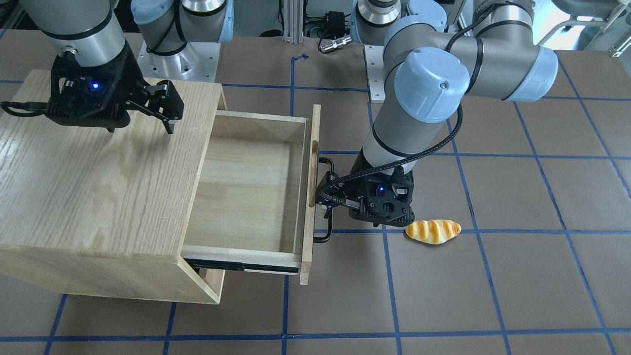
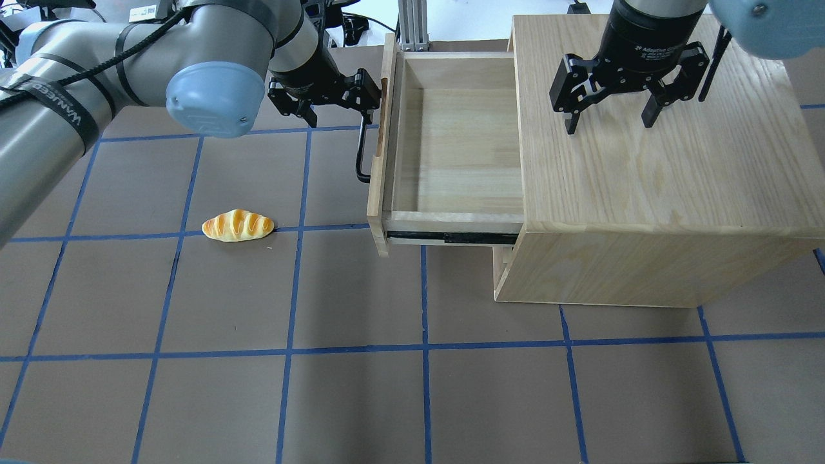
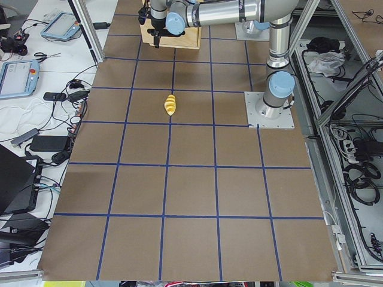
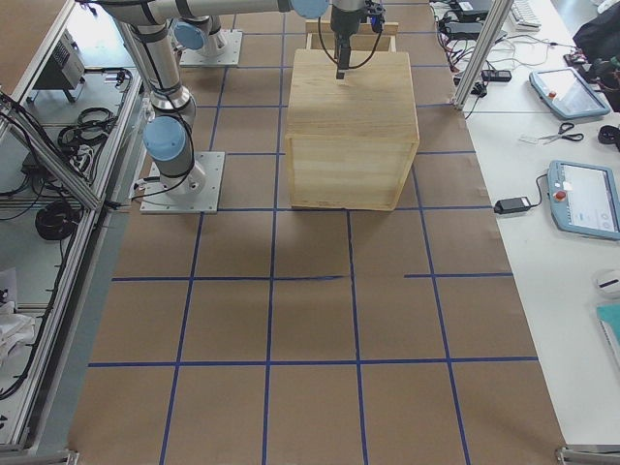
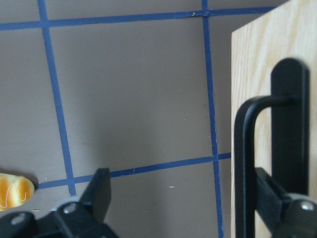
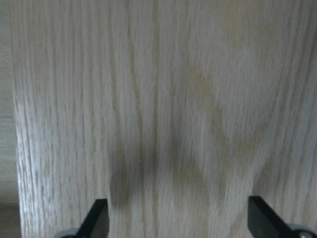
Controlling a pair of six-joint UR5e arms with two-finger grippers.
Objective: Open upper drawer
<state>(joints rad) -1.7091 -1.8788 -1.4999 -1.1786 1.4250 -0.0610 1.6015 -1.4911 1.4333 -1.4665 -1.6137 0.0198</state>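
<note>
The upper drawer (image 2: 457, 148) is pulled far out of the oak-grain cabinet (image 2: 644, 193), and its pale-wood inside shows empty. Its front panel (image 1: 311, 148) bears a black bar handle (image 2: 361, 154) and an oval slot (image 1: 313, 172). My left gripper (image 2: 335, 103) is open at the handle. In the left wrist view the handle (image 5: 242, 163) runs between the fingers, close beside the right one (image 5: 270, 193). My right gripper (image 2: 609, 119) is open and empty just above the cabinet top, which also shows in the right wrist view (image 6: 163, 99).
A toy bread roll (image 2: 237, 225) lies on the brown table to the left of the drawer, near my left wrist (image 1: 433, 230). Blue tape lines grid the table. The cabinet's side face shows in the exterior right view (image 4: 354, 174).
</note>
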